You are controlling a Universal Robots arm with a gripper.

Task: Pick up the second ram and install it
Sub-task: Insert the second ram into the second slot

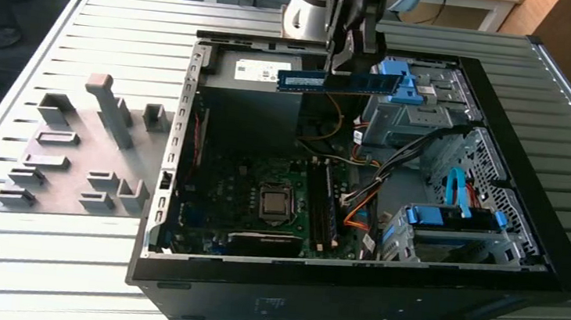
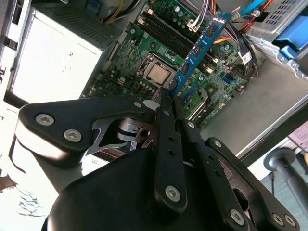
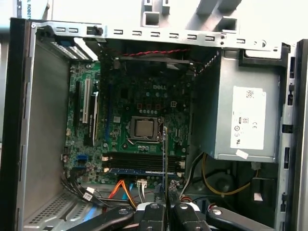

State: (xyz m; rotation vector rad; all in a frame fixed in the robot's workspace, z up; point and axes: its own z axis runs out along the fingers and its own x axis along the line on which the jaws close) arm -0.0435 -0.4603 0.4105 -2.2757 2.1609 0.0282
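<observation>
The second ram (image 1: 314,80) is a long blue circuit-board stick with dark chips, held level above the far end of the open computer case (image 1: 358,281). My gripper (image 1: 350,73) is shut near its middle in the exterior view. In the second wrist view the ram (image 2: 199,45) juts out from my gripper (image 2: 169,98) over the motherboard (image 2: 130,79). In the first wrist view the ram (image 3: 165,154) appears edge-on, above the memory slots (image 3: 142,159). A blue strip (image 3: 139,170) lies along one of those slots.
Inside the case are a processor socket (image 1: 276,202), a grey power supply (image 3: 245,120), loose orange and black cables (image 1: 360,202) and drive bays with blue latches (image 1: 448,219). Grey holder blocks (image 1: 65,162) stand on the slatted table (image 1: 45,263) at the exterior view's left.
</observation>
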